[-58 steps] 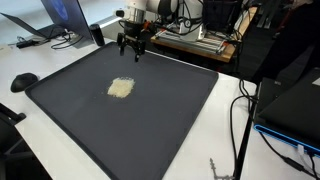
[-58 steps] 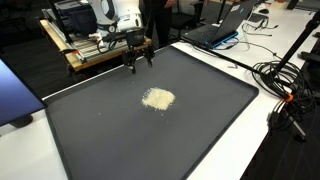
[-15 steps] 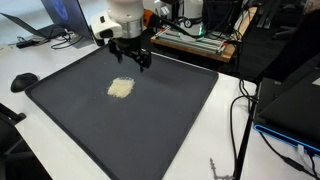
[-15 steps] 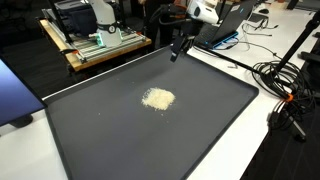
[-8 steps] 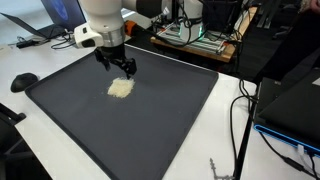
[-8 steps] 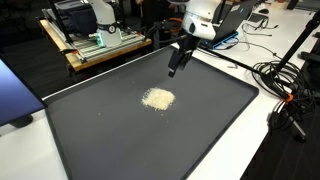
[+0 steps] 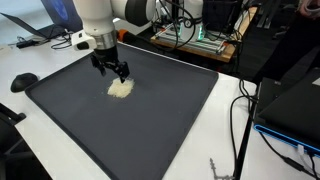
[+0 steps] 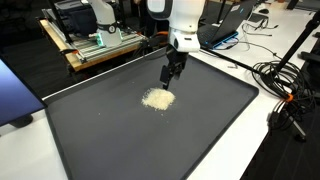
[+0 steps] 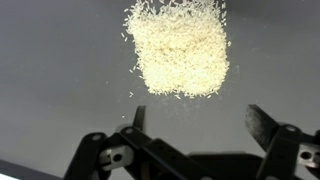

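Observation:
A small flat pile of pale rice-like grains point(image 7: 120, 88) lies on a large dark mat point(image 7: 150, 120); the pile also shows in an exterior view point(image 8: 157, 98) and fills the upper part of the wrist view point(image 9: 180, 47). My gripper point(image 7: 115, 72) hangs just above the mat beside the pile, also seen in an exterior view point(image 8: 168, 78). In the wrist view its fingers point(image 9: 200, 118) are spread wide apart with nothing between them, and the pile lies just beyond the tips.
The mat point(image 8: 120, 135) covers most of a white table. A laptop point(image 7: 62, 14) and cables sit at a far corner. A black mouse point(image 7: 24, 81) lies off one mat edge. Cables point(image 8: 285, 85) run along another side. A wooden rack with equipment point(image 8: 95, 45) stands behind.
The arm has moved in from near the far edge of the mat; the gripper now hangs close beside the grain pile. The pile has not moved.

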Robot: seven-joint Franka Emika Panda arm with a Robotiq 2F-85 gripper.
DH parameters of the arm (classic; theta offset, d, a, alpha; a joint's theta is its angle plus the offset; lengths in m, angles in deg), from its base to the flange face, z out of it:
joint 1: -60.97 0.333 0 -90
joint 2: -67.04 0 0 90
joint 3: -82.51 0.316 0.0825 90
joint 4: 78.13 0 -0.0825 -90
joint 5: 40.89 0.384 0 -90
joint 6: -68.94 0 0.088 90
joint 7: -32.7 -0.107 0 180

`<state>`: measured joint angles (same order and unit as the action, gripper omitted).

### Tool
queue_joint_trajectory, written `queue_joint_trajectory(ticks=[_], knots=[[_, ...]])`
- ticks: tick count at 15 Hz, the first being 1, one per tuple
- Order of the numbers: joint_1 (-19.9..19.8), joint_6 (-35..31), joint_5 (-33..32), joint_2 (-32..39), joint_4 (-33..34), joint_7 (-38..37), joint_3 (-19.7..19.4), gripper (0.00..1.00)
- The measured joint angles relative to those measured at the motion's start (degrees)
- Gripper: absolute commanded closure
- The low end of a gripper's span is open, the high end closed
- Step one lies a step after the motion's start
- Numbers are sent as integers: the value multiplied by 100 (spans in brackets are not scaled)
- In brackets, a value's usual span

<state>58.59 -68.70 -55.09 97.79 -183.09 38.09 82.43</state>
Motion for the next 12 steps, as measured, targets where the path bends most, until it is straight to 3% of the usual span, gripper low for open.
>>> queue_joint_trajectory(ticks=[7,12], knots=[[-162,-992,193,299,-451,217,-51,0],[-217,-1287,201,499,-483,282,-76,0]])
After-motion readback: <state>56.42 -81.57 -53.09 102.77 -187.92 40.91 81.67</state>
